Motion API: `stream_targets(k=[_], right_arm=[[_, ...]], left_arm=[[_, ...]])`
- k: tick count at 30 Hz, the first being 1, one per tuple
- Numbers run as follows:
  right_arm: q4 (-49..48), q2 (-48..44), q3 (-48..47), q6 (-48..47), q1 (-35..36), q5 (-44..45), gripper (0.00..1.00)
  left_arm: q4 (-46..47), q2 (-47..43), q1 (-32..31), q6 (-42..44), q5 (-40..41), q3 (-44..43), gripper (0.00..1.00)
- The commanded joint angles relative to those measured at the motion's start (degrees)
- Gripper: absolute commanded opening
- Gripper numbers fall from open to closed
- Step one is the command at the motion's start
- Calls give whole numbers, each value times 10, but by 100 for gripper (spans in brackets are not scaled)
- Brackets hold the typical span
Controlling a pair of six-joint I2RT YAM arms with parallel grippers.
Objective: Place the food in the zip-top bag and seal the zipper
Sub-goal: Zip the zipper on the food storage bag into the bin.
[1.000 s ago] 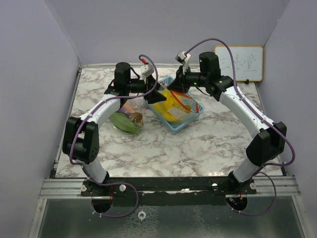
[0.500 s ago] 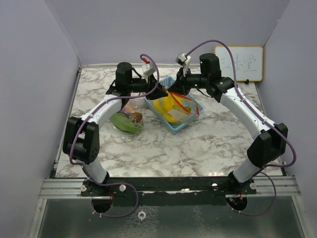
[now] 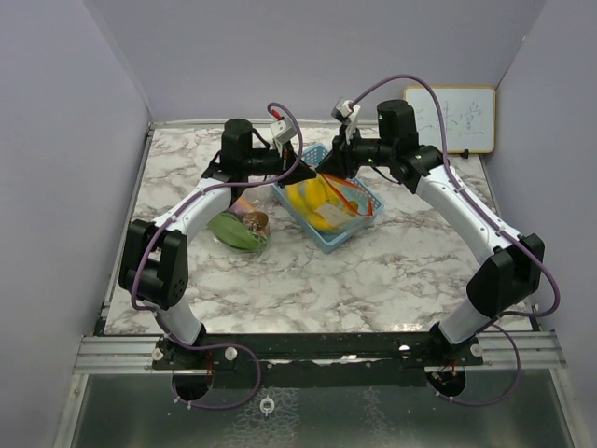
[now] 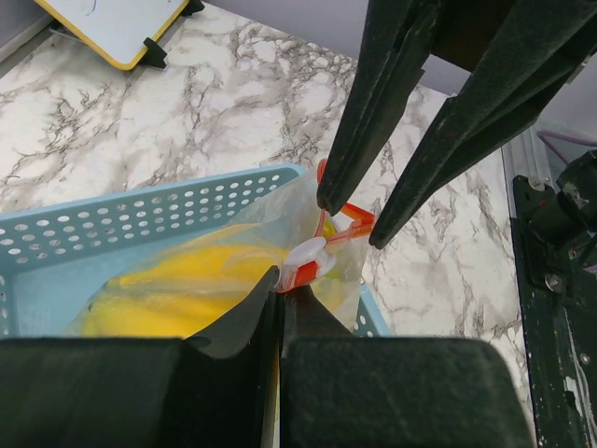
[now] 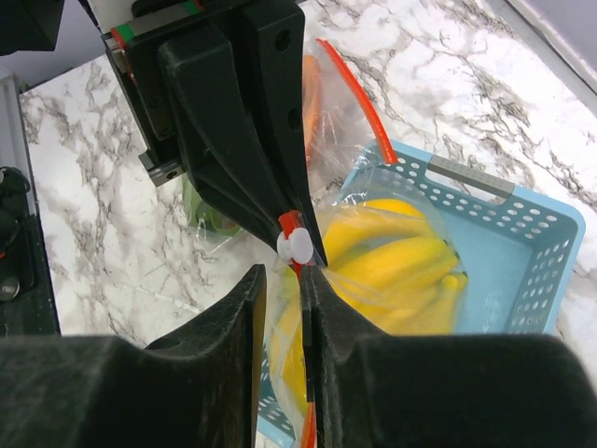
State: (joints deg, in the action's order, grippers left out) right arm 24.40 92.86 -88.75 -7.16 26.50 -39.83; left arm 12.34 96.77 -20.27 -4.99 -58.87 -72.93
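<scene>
Bananas [image 5: 401, 252] lie inside the zip-top bag [image 4: 270, 224], which sits in the blue basket [image 3: 353, 233]. The left wrist view shows the left gripper [image 4: 280, 280] clamped on the bag's rim beside the white slider [image 4: 308, 257]. The right wrist view shows the right gripper [image 5: 280, 280] a slit apart around the red zipper [image 5: 354, 89], grip unclear. Only overhead shows a green vegetable [image 3: 233, 231] and brown fruit [image 3: 257, 221] on the table [image 3: 373, 271] left of the basket; the left gripper's body mostly hides them from the right wrist.
</scene>
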Motion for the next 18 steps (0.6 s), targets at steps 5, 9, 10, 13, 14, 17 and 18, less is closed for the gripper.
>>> stream_targets(k=[5, 9, 10, 13, 14, 17, 18], right_arm=[[-15, -8, -8, -6, -2, -41, 29], [-21, 7, -16, -3, -1, -48, 35], [-24, 11, -18, -1, -1, -49, 36], [-34, 20, -20, 5, -2, -53, 36], [-35, 24, -20, 6, -1, -56, 35], [-40, 36, -20, 10, -1, -60, 34], [-43, 37, -19, 13, -1, -58, 33]], left_arm=[[18, 0, -2, -17, 15, -6, 0], [19, 1, -2, -21, 13, -10, 0], [19, 1, -2, -23, 13, -10, 0], [19, 1, -1, -26, 12, -9, 0], [19, 1, -2, -26, 12, -9, 0], [19, 1, -2, -26, 12, -10, 0], [19, 1, -2, -26, 11, -10, 0]])
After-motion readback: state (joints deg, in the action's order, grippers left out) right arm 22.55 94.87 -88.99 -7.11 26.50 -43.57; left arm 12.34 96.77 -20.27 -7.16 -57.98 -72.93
